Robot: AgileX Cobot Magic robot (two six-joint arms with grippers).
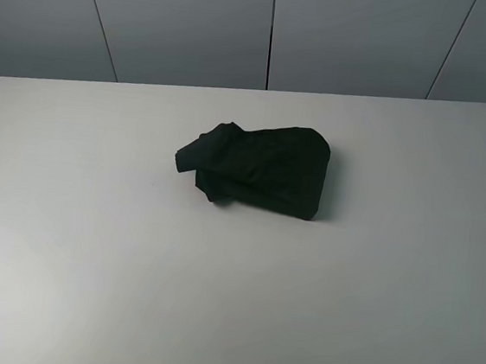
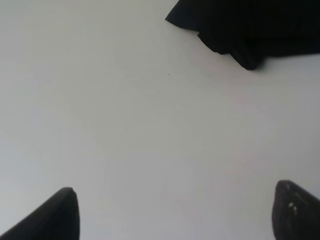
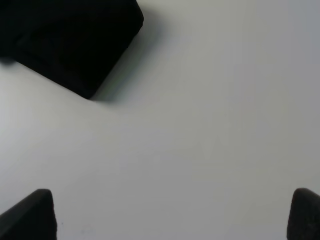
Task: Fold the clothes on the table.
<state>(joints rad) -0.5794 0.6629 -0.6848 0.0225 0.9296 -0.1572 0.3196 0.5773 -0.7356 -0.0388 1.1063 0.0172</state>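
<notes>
Near the middle of the table, slightly toward the far edge, the shirt lies folded into a compact black bundle. Both the left gripper and right gripper are spread wide, empty, well apart from it. Folding looks essentially finished.

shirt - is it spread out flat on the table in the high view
No, the shirt lies bunched in a compact folded bundle on the table.

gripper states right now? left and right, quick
Left gripper: open, empty, clear of the T-shirt.
Right gripper: open, empty, also clear of it.
</notes>
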